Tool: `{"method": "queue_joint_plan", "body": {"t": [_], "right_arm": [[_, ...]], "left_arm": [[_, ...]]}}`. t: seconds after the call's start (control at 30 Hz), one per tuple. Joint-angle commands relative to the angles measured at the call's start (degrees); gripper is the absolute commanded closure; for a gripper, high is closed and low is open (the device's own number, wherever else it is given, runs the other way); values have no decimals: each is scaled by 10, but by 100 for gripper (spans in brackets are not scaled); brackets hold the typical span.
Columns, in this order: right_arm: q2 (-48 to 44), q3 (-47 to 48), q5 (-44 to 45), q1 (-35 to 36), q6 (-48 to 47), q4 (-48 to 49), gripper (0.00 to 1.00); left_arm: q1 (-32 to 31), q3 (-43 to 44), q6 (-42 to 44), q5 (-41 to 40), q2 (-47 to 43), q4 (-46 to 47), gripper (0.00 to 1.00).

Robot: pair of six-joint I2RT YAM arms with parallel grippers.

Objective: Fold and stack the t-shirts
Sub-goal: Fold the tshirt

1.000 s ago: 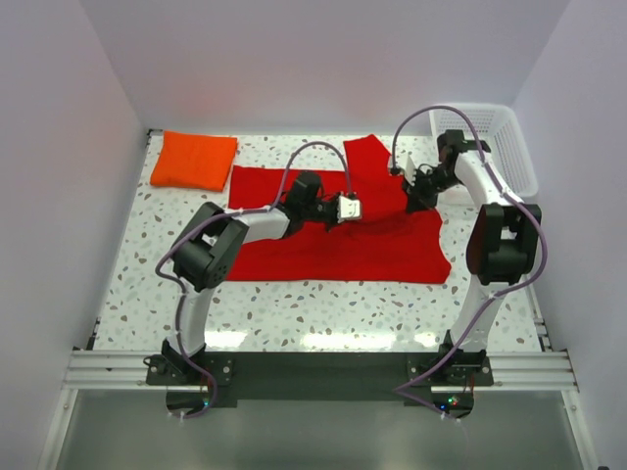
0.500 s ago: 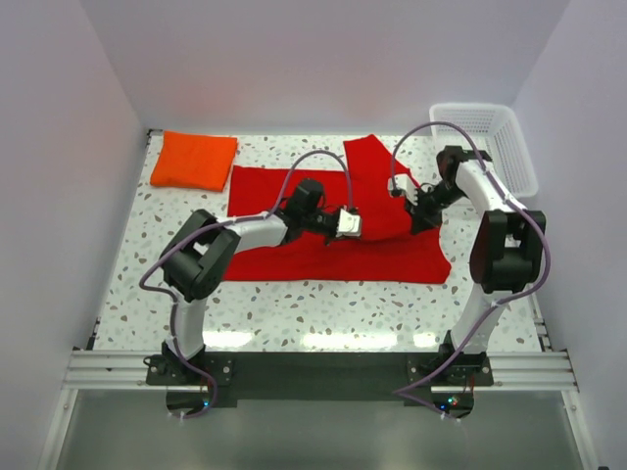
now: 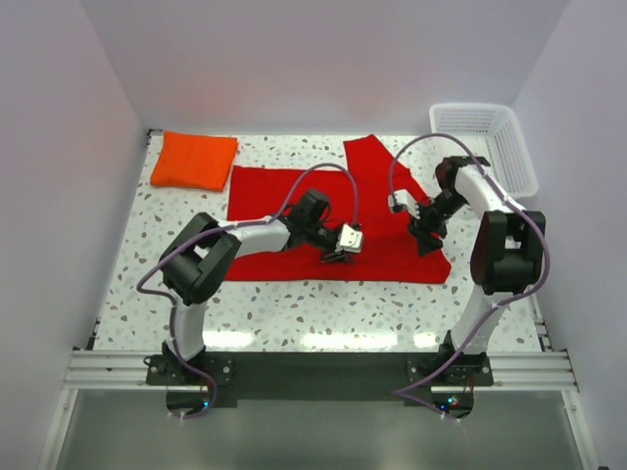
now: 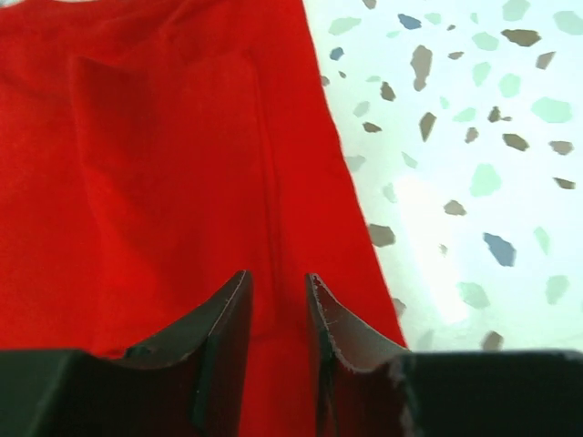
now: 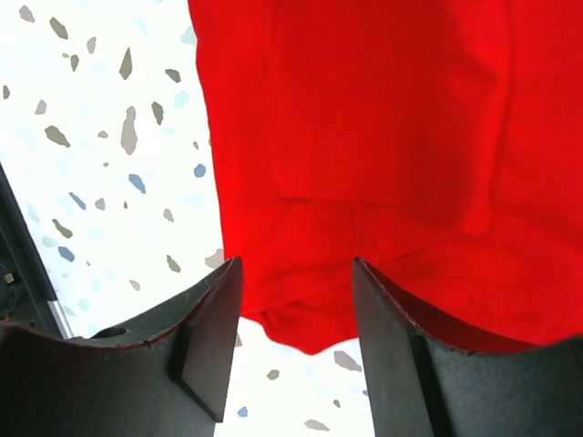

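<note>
The bright red t-shirt [image 3: 284, 191] lies spread on the speckled table [image 3: 294, 313], one sleeve pointing toward the back. My left gripper [image 3: 338, 255] hovers low over its near edge, jaws slightly apart. In the left wrist view, the red cloth [image 4: 182, 137] lies flat under the left gripper [image 4: 277, 275]. My right gripper [image 3: 424, 240] is open over the shirt's near right corner. The right wrist view shows that rumpled corner [image 5: 383, 118] below the right gripper [image 5: 296, 264], with nothing held. The orange t-shirt [image 3: 194, 160] lies folded at the back left.
A white lattice basket [image 3: 487, 142] stands at the back right corner, beside the right arm. White walls close in the table on three sides. Bare speckled tabletop runs in front of the red shirt.
Both grippers were shut on the red shirt and drew its raised part toward the near edge. Both have opened and let go, and the cloth lies flatter.
</note>
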Motion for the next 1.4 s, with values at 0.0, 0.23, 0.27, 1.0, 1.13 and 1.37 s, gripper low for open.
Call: {"method": "queue_joint_plan", "body": {"t": [0.0, 0.23, 0.27, 1.0, 1.13, 1.37], "right_arm": [[-18, 49, 1, -1, -2, -41, 44], [58, 148, 7, 22, 199, -31, 52], [59, 141, 16, 25, 218, -16, 53], [42, -99, 198, 42, 260, 142, 59], [-1, -117, 167, 46, 235, 96, 59], [-12, 23, 21, 22, 303, 53, 56]], "left_arm": [[17, 35, 2, 25, -60, -97, 64], [169, 66, -38, -57, -112, -308, 64], [188, 64, -35, -87, -113, -329, 65], [347, -188, 62, -291, -173, -442, 75], [347, -228, 81, -280, -204, -465, 75], [365, -133, 93, -204, -241, -513, 71]]}}
